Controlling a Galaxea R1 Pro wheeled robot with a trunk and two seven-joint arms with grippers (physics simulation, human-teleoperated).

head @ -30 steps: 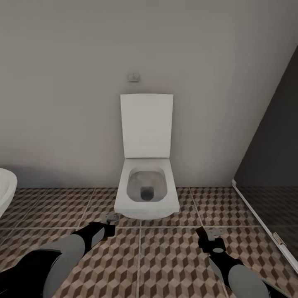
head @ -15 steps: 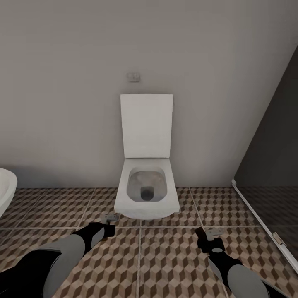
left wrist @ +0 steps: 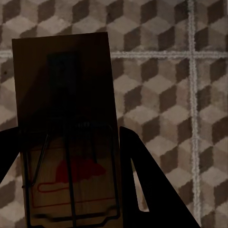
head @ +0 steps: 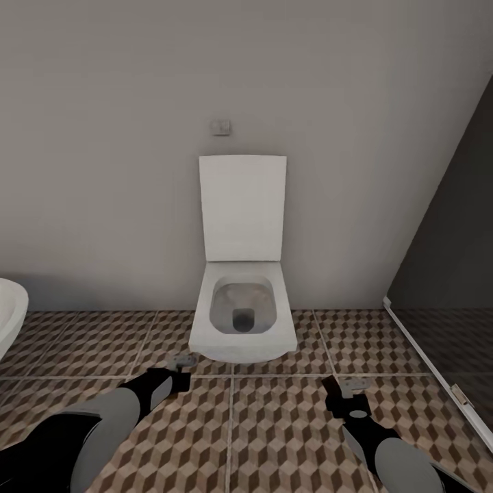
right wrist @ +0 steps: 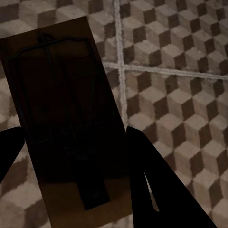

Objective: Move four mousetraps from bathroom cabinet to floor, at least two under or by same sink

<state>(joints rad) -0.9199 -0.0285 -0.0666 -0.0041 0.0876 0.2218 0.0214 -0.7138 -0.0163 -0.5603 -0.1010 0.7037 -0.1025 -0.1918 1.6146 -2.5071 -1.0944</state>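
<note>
A: Mousetraps — one in each gripper. The left gripper (left wrist: 71, 190) has its dark fingers (left wrist: 152, 185) clamped on the left mousetrap (left wrist: 66, 137), red spot showing; the right gripper (right wrist: 76, 175) is closed on the right mousetrap (right wrist: 61, 118), seen dim with its wire frame.

B: Has anything changed in the last second?

A: Hardly. In the head view both arms hang low in the same spots and the room sits the same. So I judge this a pause, with neither trap set down yet.

B: And around them?

A: The bathroom floor (head: 274, 438) lies right beneath both traps. The toilet (head: 243, 315) stands straight ahead against the wall, and a dark shower screen (head: 445, 301) closes off the right.

B: The bathroom sink?

A: Just its white edge (head: 10, 311) at far left. The robot probably can set the traps down right here, in front of the toilet.
</note>
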